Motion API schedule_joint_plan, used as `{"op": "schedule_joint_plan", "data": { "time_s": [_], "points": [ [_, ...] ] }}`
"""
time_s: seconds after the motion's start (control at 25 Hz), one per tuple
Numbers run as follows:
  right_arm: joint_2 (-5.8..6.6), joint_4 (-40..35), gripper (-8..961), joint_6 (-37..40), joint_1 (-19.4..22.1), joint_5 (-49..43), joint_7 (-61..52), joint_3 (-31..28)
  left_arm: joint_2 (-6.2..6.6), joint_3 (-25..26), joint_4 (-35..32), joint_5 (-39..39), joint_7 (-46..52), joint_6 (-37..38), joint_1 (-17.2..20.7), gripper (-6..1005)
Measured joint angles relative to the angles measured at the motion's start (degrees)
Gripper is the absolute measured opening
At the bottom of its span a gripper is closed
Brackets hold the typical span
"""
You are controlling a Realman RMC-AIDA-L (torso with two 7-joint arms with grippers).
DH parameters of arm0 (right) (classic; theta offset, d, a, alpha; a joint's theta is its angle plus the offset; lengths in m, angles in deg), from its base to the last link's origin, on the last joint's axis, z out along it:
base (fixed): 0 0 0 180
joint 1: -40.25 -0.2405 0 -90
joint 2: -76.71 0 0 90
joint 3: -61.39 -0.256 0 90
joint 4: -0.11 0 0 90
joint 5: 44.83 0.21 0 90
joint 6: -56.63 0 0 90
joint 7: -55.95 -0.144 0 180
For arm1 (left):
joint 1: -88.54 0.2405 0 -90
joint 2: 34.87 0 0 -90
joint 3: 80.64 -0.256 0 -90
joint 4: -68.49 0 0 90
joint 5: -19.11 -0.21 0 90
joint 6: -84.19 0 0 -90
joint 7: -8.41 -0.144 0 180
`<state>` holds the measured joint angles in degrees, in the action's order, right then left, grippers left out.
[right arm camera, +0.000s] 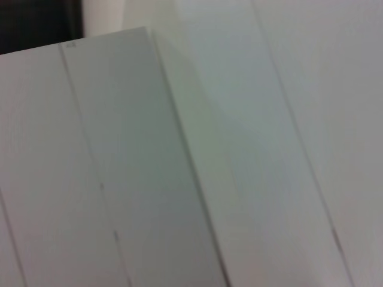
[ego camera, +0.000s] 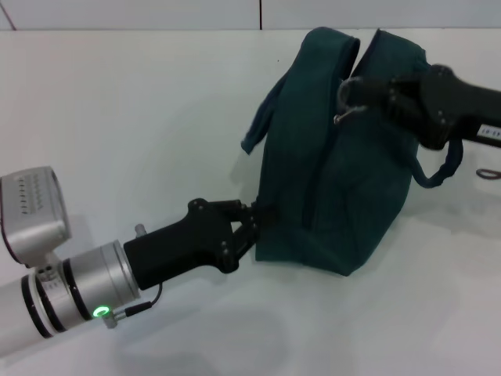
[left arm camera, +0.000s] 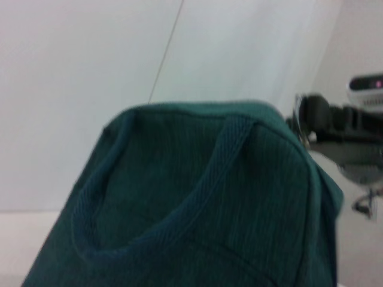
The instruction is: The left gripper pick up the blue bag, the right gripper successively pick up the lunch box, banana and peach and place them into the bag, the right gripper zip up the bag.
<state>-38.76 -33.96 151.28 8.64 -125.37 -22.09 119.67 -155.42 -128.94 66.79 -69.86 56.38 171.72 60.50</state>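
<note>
The blue bag (ego camera: pixel 337 157) is matt ribbed cloth; beside it, the left gripper (ego camera: pixel 252 223) looks matt black plastic, its wrist brushed metal.

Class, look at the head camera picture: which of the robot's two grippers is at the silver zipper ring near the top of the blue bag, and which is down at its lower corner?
The right gripper is at the silver ring pull; the left gripper is at the blue bag's lower corner.

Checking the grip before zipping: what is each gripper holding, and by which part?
The left gripper holds nothing, opening beside the blue bag's lower near corner; the right gripper holds the silver ring pull.
</note>
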Motion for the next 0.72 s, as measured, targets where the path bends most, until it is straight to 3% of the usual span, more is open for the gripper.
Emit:
{"op": "schedule_joint_plan", "data": {
  "time_s": [0.4, 0.6, 0.72],
  "points": [
    [0.13, 0.03, 34, -0.11, 0.23, -0.1, 0.29, 0.38, 0.02, 0.05, 0.31, 2.93, 0.13, 5.79, -0.46, 186],
    [0.01, 0.07, 34, 0.04, 0.29, -0.14, 0.54, 0.37, -0.07, -0.05, 0.43, 3.19, 0.31, 6.19, -1.31, 418],
    [-0.05, 0.13, 35, 0.02, 0.31, -0.15, 0.88, 0.34, -0.13, -0.16, 0.49, 3.14, 0.34, 6.22, -1.68, 482]
  ]
}}
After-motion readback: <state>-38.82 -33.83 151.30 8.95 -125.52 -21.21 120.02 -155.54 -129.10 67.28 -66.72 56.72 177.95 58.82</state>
